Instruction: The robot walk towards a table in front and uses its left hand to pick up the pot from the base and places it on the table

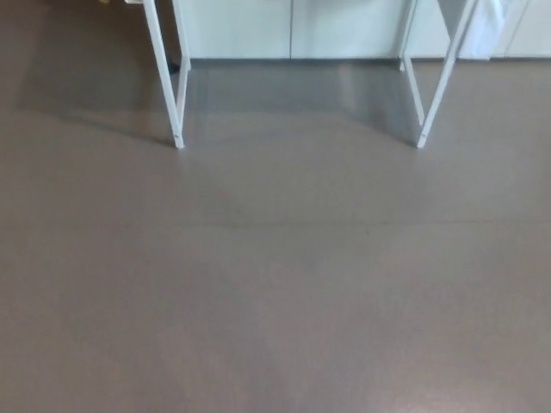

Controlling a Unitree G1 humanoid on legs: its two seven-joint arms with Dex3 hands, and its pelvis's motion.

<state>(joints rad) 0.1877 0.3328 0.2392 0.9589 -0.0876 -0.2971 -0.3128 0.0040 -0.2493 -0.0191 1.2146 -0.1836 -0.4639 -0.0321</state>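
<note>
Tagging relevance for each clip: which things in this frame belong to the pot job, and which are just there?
Belongs to the job: table legs, the only part of the table showing. The pot, base and both hands are not in view.
Just there: grey floor; white panels behind the table.

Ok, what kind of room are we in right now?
Probably an indoor lab or office room, hard to say which: smooth grey-brown floor, white table legs ahead, white panels behind them.
</note>
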